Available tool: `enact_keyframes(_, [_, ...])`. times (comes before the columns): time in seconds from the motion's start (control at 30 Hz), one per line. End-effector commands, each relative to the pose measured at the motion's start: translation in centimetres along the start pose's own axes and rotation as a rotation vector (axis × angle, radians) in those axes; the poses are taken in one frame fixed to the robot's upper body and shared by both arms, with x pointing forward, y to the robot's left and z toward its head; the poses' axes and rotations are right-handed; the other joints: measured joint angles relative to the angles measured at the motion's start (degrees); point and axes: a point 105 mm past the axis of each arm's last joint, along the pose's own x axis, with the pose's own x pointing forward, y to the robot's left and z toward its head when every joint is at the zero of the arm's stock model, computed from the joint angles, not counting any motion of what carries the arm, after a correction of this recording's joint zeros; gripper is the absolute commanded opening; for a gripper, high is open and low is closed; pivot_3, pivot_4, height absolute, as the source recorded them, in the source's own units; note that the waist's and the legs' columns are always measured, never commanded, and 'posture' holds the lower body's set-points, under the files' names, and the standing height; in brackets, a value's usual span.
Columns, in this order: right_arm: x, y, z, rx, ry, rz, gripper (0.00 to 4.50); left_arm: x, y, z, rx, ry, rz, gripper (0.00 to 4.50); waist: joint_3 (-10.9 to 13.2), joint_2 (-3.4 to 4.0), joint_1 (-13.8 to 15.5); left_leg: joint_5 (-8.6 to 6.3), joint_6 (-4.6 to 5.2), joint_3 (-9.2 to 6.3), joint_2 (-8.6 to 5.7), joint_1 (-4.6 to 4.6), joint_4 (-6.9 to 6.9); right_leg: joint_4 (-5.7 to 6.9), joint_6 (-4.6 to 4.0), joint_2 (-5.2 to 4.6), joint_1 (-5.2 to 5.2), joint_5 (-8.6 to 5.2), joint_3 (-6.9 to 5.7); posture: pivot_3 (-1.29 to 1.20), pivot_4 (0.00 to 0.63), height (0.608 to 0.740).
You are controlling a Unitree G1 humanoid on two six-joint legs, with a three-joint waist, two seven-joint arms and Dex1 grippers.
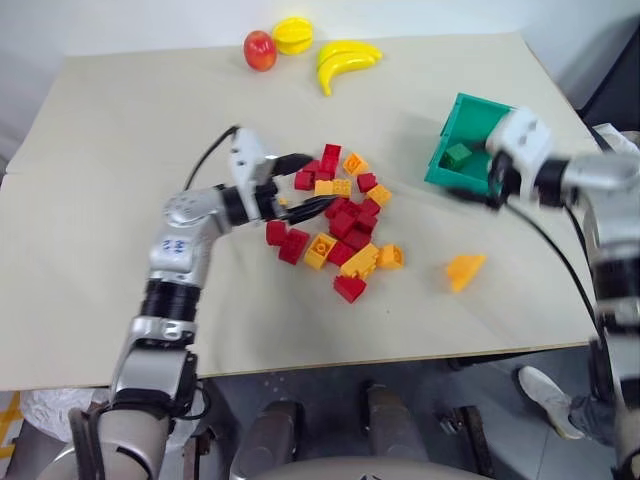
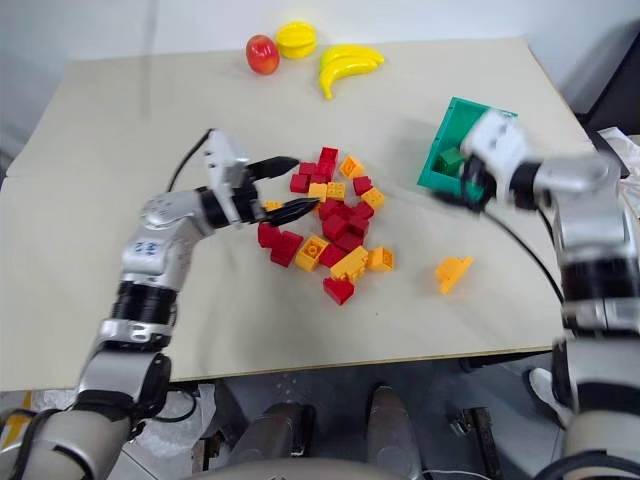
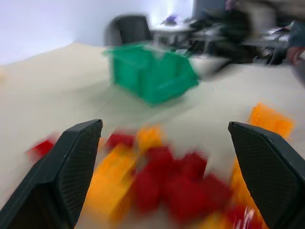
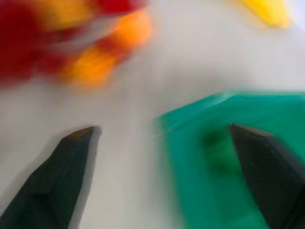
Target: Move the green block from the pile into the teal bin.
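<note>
The green block [image 1: 458, 154] sits inside the teal bin [image 1: 462, 112], down against the floor of it, clear of both grippers. The bin stands on the bench [image 1: 120, 130] well to the right of the pile [image 1: 340, 220], and its near corner is covered by the right gripper [image 1: 478, 193], so the lower front lip is hard to make out. That gripper is smeared by motion in the head views; in the right wrist view its two fingers [image 4: 57, 167] stand wide apart with nothing between them, one over bare bench, the other over the bin, where the block shows as no more than a dark green blur.

Over at the pile, the left gripper [image 2: 285, 187] lies level at the left edge of the red, orange and yellow bricks, fingers [image 3: 62, 176] spread wide and empty. The lower fingertip is above the bricks, not touching any. The left wrist view blurs the bricks into patches of colour, with the bin beyond them.

One orange brick [image 1: 465, 270] lies alone, apart from the pile, near the front right of the bench. At the far edge sit an apple [image 1: 260, 49], a yellow round fruit [image 1: 293, 35] and bananas [image 1: 345, 60].
</note>
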Motion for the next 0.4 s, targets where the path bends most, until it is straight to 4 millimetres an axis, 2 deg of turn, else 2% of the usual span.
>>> enact_keyframes(0.03, [-2.5, 1.9, 1.4, -0.023, -0.113, 0.001, 4.46, -3.1, 0.2, 0.4, 0.042, 0.0, -0.026, 4.5, 0.01, 0.03, 0.14, 0.0, 0.02, 0.05, -0.05, 0.0, 0.05, 0.01, 0.03, -0.04, 0.0, 0.02, 0.04, 0.0, 0.15, 0.74])
enact_keyframes(0.1, [-3.4, 3.4, 0.4, 0.028, -0.148, 0.03, 4.46, -5.4, 0.2, -0.4, 0.05, 0.041, -0.035, 4.5, 0.01, 0.03, 0.4, -0.01, 0.04, 0.1, -0.06, 0.05, 0.14, 0.01, 0.07, -0.05, 0.07, 0.04, 0.07, 0.0, 0.15, 0.74])
enact_keyframes(0.23, [-4.8, 5.0, -0.4, 0.048, -0.21, 0.05, 4.46, -8.3, 0.0, -1.4, 0.038, 0.086, -0.046, 4.5, 0.02, 0.03, 0.66, 0.02, 0.0, 0.1, -0.02, 0.19, 0.15, 0.07, 0.06, -0.03, 0.17, 0.04, 0.09, 0.0, 0.15, 0.74])
enact_keyframes(0.4, [-5.6, 5.2, -1.5, 0.038, -0.219, 0.037, 4.46, -9.8, -0.2, -1.7, 0.001, 0.086, -0.048, 4.5, 0.01, 0.03, 0.8, 0.02, 0.01, 0.1, -0.03, 0.25, 0.15, 0.17, 0.05, -0.05, 0.21, 0.04, 0.12, 0.0, 0.15, 0.74])
